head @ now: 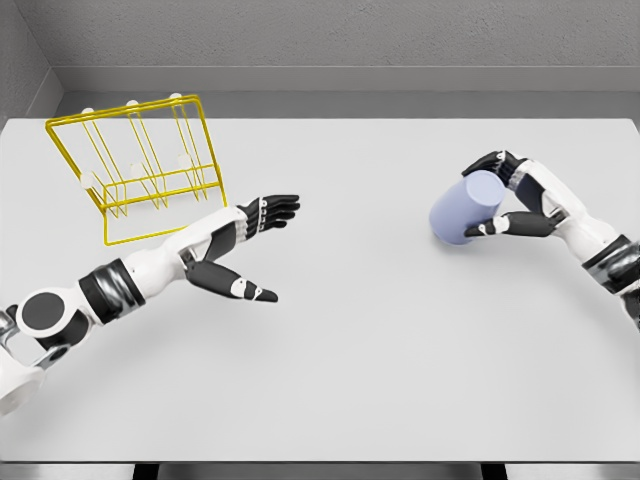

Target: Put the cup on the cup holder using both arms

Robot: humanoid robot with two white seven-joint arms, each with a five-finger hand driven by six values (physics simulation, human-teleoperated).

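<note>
Scanning from the left, I see the cup holder (140, 165), a yellow wire rack with white-tipped pegs, sitting at the far left of the desk (340, 330). No cup is on any peg, so the placement itself is not yet done.

Just beside the rack's near right corner is the left hand (245, 250). Its fingers (278, 208) are extended and spread, the thumb pointing toward the middle of the desk, and they grasp nothing. The palm faces roughly toward the right side, which I read as a receiving posture, though that is my judgement only.

The middle of the desk separates the two hands; they are well apart.

At the right, the right hand (510, 195) has its fingers wrapped around the cup (466, 208), a pale lavender cylinder held roughly upright. I cannot tell whether the cup touches the desk or is slightly clear of it.

Status, as I judge it: the pickup is complete. Remaining steps are carrying the cup leftward, passing it to the left hand, and seating it on the cup holder.
</note>
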